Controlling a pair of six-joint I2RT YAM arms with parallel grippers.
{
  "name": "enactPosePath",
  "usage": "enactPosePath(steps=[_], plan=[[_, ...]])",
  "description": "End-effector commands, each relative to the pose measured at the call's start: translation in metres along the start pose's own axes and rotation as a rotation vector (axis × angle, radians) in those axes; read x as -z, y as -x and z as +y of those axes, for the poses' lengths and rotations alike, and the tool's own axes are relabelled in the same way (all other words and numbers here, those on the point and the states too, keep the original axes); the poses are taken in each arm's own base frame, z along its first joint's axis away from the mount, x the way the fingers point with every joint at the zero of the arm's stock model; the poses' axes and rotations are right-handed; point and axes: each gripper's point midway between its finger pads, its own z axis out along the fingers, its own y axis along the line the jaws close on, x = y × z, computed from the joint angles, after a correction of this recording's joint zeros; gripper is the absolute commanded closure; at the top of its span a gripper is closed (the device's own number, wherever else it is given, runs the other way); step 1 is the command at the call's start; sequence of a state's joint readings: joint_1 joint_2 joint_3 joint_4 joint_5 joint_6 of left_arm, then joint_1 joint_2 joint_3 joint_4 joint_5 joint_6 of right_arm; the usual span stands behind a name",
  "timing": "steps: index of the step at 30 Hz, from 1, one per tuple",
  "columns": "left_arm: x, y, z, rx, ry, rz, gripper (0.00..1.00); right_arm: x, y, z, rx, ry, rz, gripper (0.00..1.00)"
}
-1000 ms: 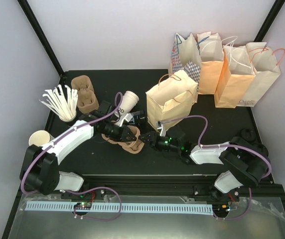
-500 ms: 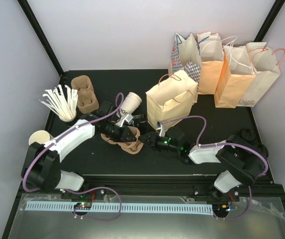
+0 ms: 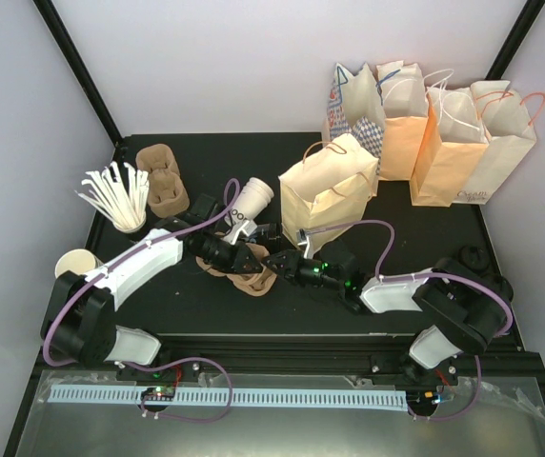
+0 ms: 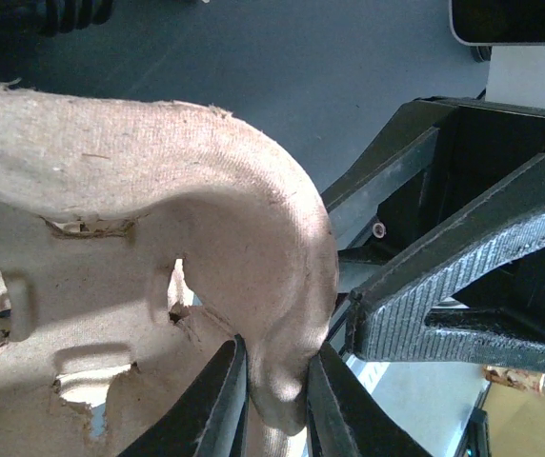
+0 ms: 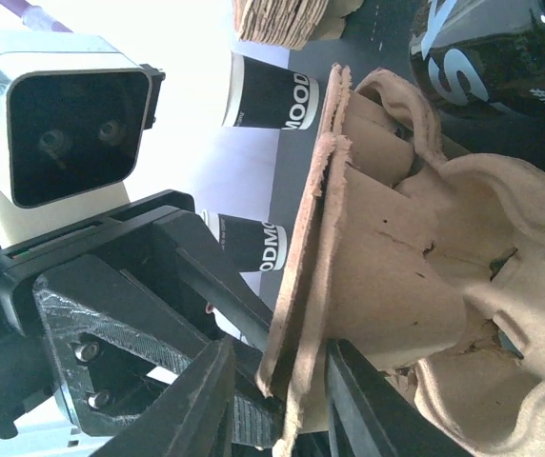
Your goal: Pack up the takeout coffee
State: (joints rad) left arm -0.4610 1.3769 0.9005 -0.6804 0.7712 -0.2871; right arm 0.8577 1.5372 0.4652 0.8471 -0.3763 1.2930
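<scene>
The takeout coffee, a white cup with black lettering (image 3: pixel 248 202), lies tilted on the table behind both grippers, and neither holds it. A brown pulp cup carrier (image 3: pixel 250 276) sits between the arms. My left gripper (image 3: pixel 237 255) is shut on the carrier's (image 4: pixel 158 238) rounded rim, its fingers (image 4: pixel 277 405) pinching it. My right gripper (image 3: pixel 277 264) meets the carrier (image 5: pixel 396 276) from the right. Its jaws (image 5: pixel 277 400) straddle the layered rim; the right finger (image 5: pixel 353 400) touches the wall, and the left finger (image 5: pixel 201 409) stands a little off.
A cream paper bag (image 3: pixel 328 195) stands just behind the right arm, with several more bags (image 3: pixel 444 133) at the back right. More carriers (image 3: pixel 161 176), a cup of white sticks (image 3: pixel 115 195) and a cream cup (image 3: pixel 77 264) are on the left.
My right gripper is still at the carrier's rim. The left gripper keeps its hold on the carrier. The white cup has shifted slightly.
</scene>
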Motion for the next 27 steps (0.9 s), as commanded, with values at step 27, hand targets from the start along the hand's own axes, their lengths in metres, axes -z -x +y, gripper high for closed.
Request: enactPosePath(steps=[27], plan=[[-0.001,0.001,-0.016,-0.001,-0.090,-0.009,0.82,0.005,0.004,0.016,-0.006,0.106,-0.043,0.88]])
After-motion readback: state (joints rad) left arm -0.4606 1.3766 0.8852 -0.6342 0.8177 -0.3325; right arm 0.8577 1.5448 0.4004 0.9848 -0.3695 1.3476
